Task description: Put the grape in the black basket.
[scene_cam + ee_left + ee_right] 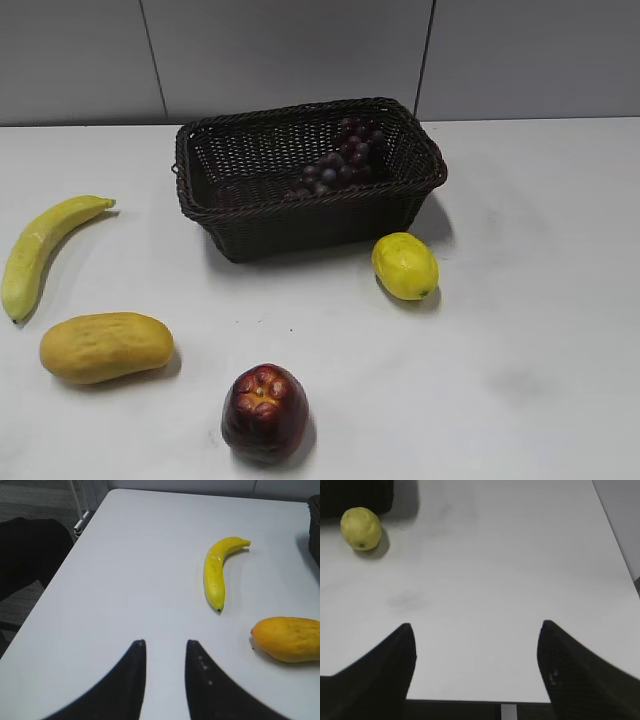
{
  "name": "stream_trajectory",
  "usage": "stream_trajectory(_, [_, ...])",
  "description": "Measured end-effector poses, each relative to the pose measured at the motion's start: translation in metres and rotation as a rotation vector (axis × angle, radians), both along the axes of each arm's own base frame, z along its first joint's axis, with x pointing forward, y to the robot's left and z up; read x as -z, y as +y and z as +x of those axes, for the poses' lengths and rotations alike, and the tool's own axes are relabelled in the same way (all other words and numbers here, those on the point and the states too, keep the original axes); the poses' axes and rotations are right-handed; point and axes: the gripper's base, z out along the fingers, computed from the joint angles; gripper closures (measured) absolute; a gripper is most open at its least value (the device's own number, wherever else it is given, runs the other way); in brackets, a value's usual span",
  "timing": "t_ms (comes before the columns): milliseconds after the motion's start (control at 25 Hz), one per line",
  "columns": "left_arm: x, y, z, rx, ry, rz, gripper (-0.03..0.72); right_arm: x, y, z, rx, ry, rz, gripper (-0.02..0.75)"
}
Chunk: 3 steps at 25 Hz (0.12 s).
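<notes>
Grape bunch, dark red-purple glossy point(345, 160) | inside black woven wicker basket point(405, 205) | we judge placed | left gripper point(165, 647) narrowly apart, right gripper point(476, 630) wide apart, both empty | hold clear.

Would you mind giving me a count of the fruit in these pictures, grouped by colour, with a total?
Yellow: 2, the banana and the lemon.
Orange-yellow: 1, the mango.
Dark red: 1, the apple.
Dark purple: 1, the grape bunch, lying inside the black basket.
Total: 5 fruits.
</notes>
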Motion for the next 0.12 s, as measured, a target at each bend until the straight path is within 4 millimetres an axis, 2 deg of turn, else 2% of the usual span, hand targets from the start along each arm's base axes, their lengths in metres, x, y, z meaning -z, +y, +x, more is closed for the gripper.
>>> stream_trajectory(120, [0.0000, 0.0000, 0.0000, 0.000, 0.000, 0.000, 0.471, 0.0000, 0.0000, 0.0000, 0.000, 0.000, 0.000, 0.167])
